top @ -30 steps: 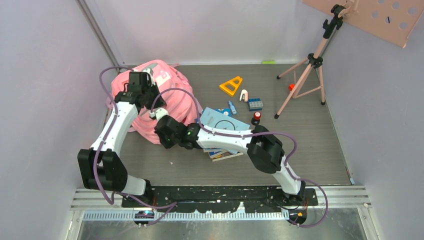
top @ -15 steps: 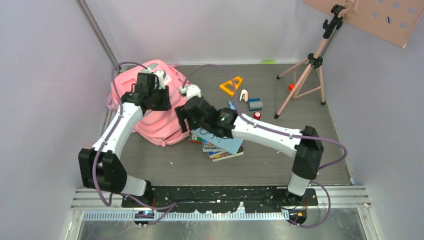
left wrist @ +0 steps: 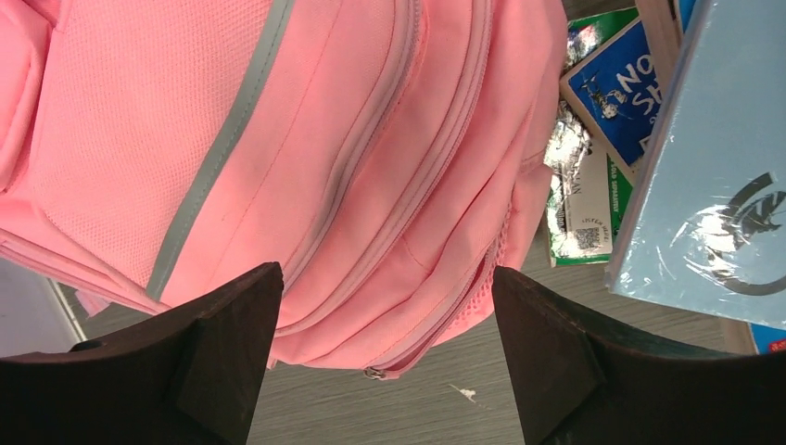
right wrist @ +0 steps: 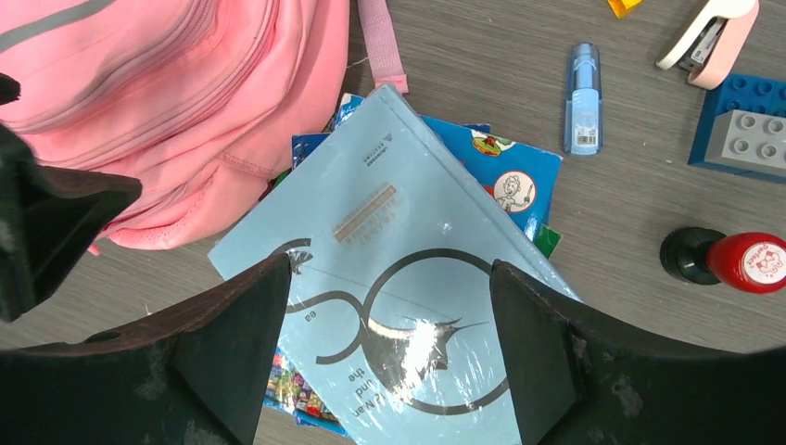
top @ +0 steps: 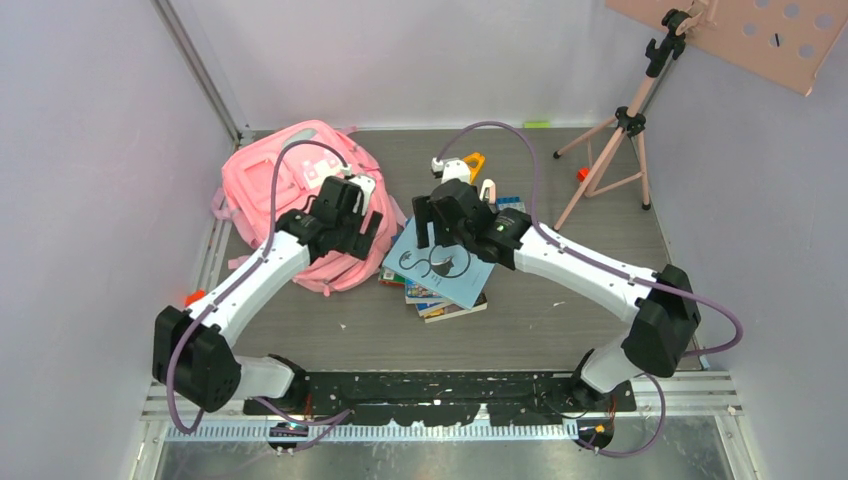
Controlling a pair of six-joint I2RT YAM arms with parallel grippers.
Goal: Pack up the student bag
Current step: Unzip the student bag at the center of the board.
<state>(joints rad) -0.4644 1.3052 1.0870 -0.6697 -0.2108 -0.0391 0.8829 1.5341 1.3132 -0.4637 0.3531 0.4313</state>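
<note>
Book stack [top: 445, 300]: seen lying on the table [top: 560, 320], nearest the arm bases, below and just short of the right gripper.
Light blue book [right wrist: 408, 278]: laid on top of the stack, directly under the right gripper; nothing is seen gripping it.
Right gripper [right wrist: 389, 269]: held above the light blue book with its jaws spread wide; nothing is held between them.
Left gripper [left wrist: 385, 278]: held above the backpack's near right side, jaws spread wide; nothing is clamped.
Backpack [top: 290, 190]: the pink bag is seen lying on the table under and beyond the left gripper, left of the right gripper, its edge touching the book stack; its zips appear shut in the left wrist view.
Blue stick [right wrist: 585, 97]: beyond the right gripper, just past the books.
Stamp [right wrist: 741, 261]: red-capped, to the right of the right gripper.
Blue block [right wrist: 746, 125]: beyond the stamp.
Stapler [right wrist: 709, 32]: just beyond the block.
Tripod [top: 615, 150]: stood far right of both grippers.
</note>
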